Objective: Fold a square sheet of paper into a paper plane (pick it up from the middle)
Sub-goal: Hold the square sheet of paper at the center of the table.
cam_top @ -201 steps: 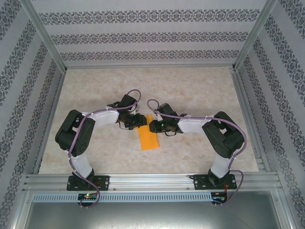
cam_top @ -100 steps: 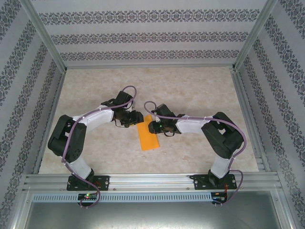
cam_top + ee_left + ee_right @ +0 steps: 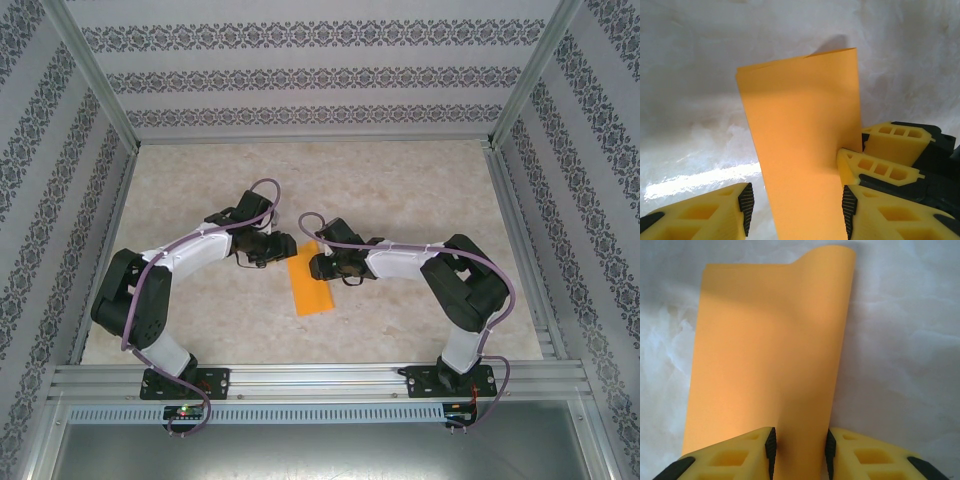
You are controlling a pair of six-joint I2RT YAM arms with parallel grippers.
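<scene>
From above, the square sheet of paper, folded to a narrow strip, lies flat mid-table. The left gripper sits at its far left edge and the right gripper at its right edge. Bare marble surrounds them out to the walls.

In the left wrist view, the paper runs between the left gripper's open jaws, with a gap at the left pad. The right gripper touches the strip's right edge.

In the right wrist view, the right gripper is slightly parted, with paper in the gap. The strip's far right corner curls up, and bare table lies to the right.
</scene>
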